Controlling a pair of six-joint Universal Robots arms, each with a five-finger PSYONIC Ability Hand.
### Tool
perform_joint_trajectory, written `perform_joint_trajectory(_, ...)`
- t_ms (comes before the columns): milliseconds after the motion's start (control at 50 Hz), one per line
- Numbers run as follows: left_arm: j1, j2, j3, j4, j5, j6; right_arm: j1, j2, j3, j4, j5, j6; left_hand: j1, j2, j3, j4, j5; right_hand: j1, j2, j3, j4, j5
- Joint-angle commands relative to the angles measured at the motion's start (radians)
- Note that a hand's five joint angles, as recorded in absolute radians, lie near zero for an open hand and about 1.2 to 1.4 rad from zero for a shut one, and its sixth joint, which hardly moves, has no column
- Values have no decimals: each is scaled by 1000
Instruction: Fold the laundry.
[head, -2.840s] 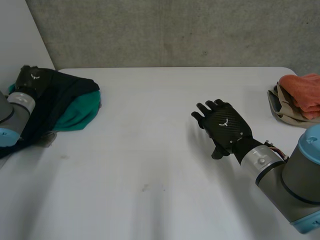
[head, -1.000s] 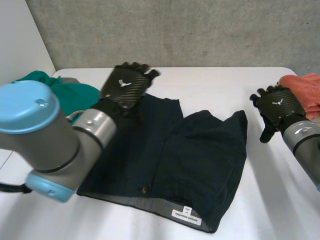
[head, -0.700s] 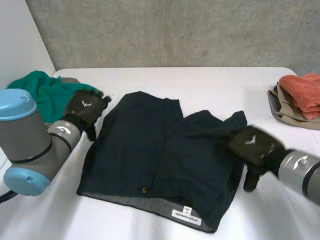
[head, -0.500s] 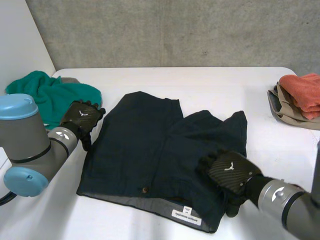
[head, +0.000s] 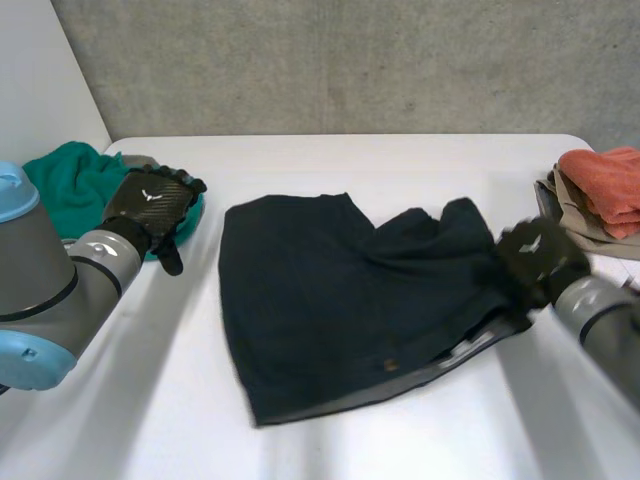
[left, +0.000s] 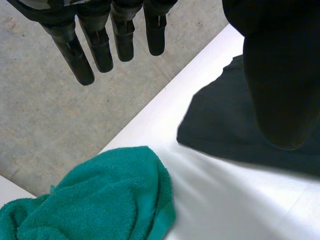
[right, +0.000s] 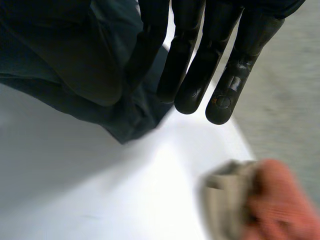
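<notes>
The shorts (head: 320, 300) are lying rumpled across the middle of the table (head: 330, 440), dark, with a button showing near the near hem. Their side toward the table's right edge is bunching up and lifting off the surface.

The right hand (head: 540, 258) is sitting at that bunched side. In the right wrist view the cloth is gathering between the thumb and the nearest finger, which are pinching it. The other fingers (right: 227, 75) are reaching out straight past the hem, over bare table. The contact itself is dark on dark and hard to make out.

The left hand (head: 150, 203) is hovering by the table's left edge, over a green towel (head: 70, 180). It is holding nothing, and its fingers (left: 102, 45) are pointing straight and slightly apart. The arm is cutting off part of the towel in the head view.

A folded orange and beige pile (head: 605, 185) is resting at the right edge, partly out of the picture.
</notes>
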Motion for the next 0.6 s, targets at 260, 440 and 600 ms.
perform_joint_trajectory(260,-66,-64,25,41,4,10,-48,572,-703,-344,-92,-186,43,28,28,35,43,421,219,215,211,255)
perform_joint_trajectory(440,-89,-99,77,64,4,18,6,487,-603,-313,43,-59,43,28,28,35,43,-778,-980,-984,-989,-945)
perform_joint_trajectory(600,-90,-100,83,64,4,9,6,163,-375,64,3,221,43,28,28,35,43,-731,-933,-937,-942,-898)
